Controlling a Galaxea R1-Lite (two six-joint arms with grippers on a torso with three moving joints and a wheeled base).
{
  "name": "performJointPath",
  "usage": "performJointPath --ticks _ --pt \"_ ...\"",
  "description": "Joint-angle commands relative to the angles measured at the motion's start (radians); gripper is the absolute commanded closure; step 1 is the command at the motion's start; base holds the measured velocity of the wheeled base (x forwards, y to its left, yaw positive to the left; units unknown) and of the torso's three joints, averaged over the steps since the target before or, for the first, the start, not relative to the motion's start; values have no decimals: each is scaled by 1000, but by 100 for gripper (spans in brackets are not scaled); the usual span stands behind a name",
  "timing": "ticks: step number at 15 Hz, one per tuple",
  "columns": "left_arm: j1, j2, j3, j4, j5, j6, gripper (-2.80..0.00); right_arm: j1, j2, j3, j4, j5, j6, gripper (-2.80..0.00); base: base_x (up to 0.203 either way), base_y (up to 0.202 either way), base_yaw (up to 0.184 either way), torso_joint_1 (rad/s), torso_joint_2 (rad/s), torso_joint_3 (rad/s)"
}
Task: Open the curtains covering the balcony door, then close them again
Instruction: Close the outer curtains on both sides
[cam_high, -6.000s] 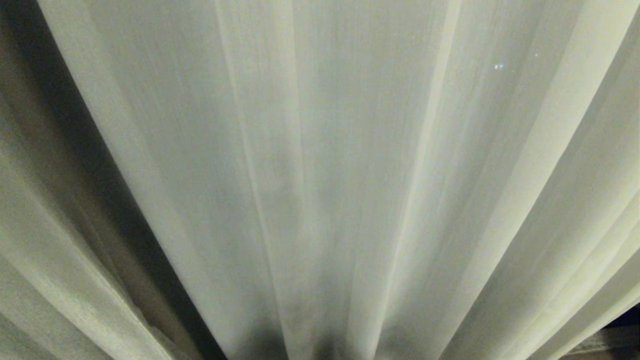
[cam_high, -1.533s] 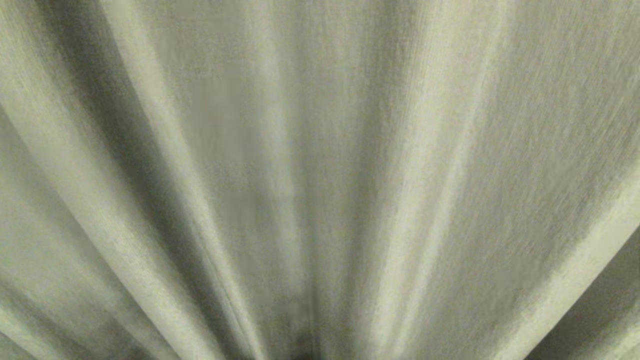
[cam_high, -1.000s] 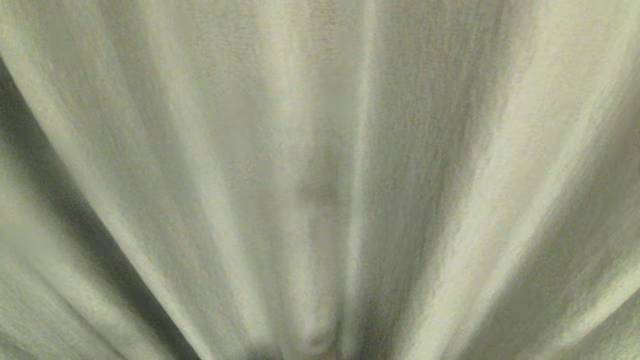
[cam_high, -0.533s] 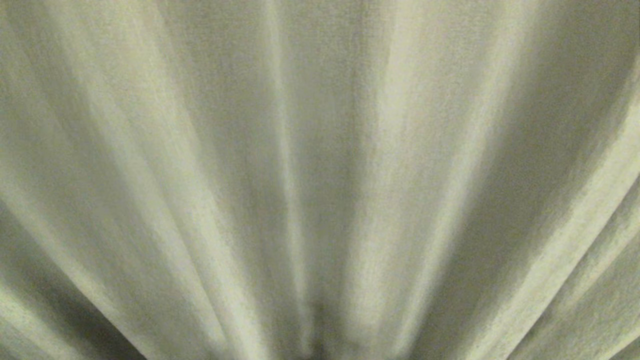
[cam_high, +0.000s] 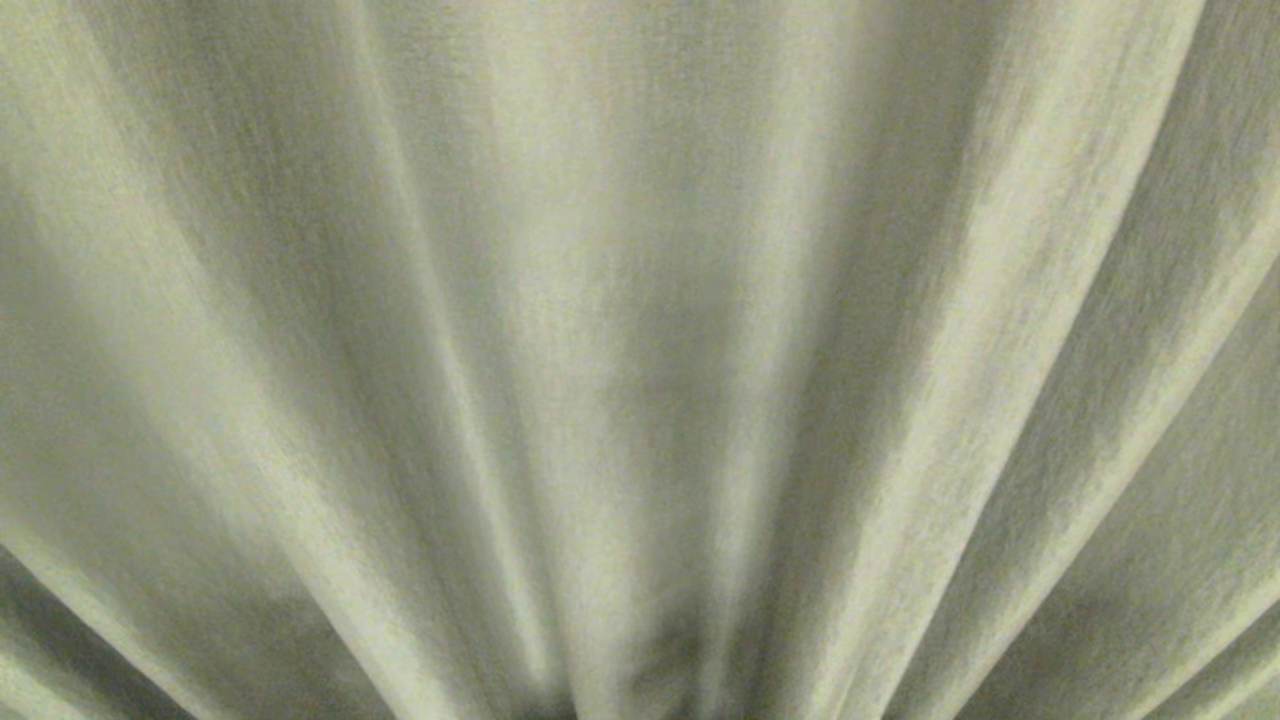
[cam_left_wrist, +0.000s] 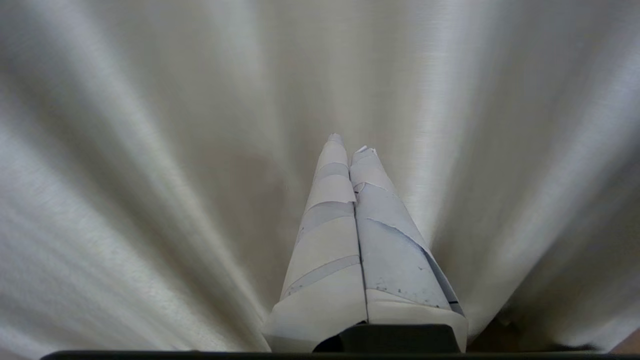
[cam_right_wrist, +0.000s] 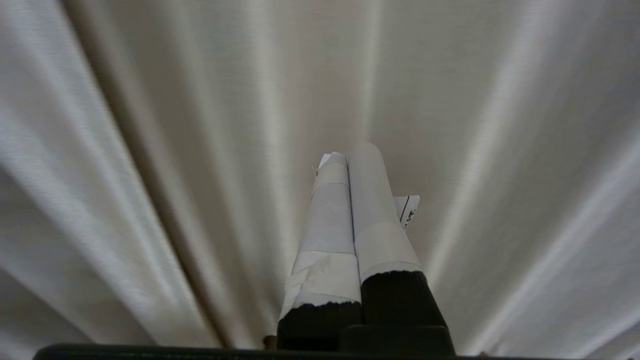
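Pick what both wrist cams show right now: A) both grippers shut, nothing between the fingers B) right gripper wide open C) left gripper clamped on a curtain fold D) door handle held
A: the left gripper and the right gripper each show taped fingers pressed together, with the curtains only behind them.

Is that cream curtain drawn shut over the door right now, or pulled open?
Cannot tell for the whole door. The cream woven curtain fills all three views in hanging folds, with no glass showing anywhere.
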Motion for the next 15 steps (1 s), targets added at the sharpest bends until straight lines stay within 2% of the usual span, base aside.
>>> performJointPath --ticks 1,11,15 --pt "1 -2 -2 0 -1 20 0 0 0 0 0 0 0 0 0 -191 3 -2 5 2" --pt "1 -2 -1 0 1 25 0 0 0 0 0 0 0 0 0 -191 3 3 3 2" --pt "0 -2 1 0 12 -26 0 0 0 0 0 0 0 0 0 -90 1 2 2 3"
